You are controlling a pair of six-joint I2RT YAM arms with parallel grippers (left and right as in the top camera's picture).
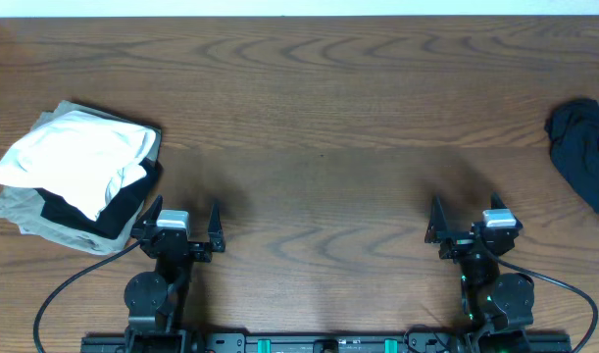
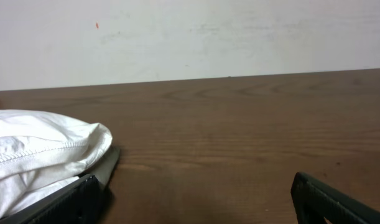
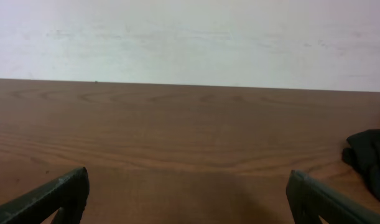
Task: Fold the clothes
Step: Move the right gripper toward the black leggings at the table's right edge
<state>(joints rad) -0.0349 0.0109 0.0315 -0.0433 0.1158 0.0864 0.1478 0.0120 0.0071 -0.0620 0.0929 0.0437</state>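
While both arms sit at the near edge, the trousers (image 1: 581, 157) lie bunched in a dark heap at 3 o'clock on the table (image 1: 309, 108), partly past the frame's edge; waistband not visible. Right end effector (image 1: 466, 218) is the nearer one, heap at about its 1 o'clock, well apart; jaws wide open, nothing held. Left end effector (image 1: 184, 216) likewise wide open and empty, just beside a pile at 9 o'clock: white shirt (image 1: 78, 157) on top, black and grey garments beneath.

Judgement: fabric looks soft, light, limp; it will sag and drag rather than hold shape, no risk of breakage. Best hold is probably a pinch on an outer fold at the heap's near side, then hunt for the waistband once spread.

Surface: bare brown wood grain, flat, matt; cloth should slide across it fairly easily. Middle of table free for spreading.

Room: plain pale wall (image 3: 190, 37) behind the far edge, nothing else seen
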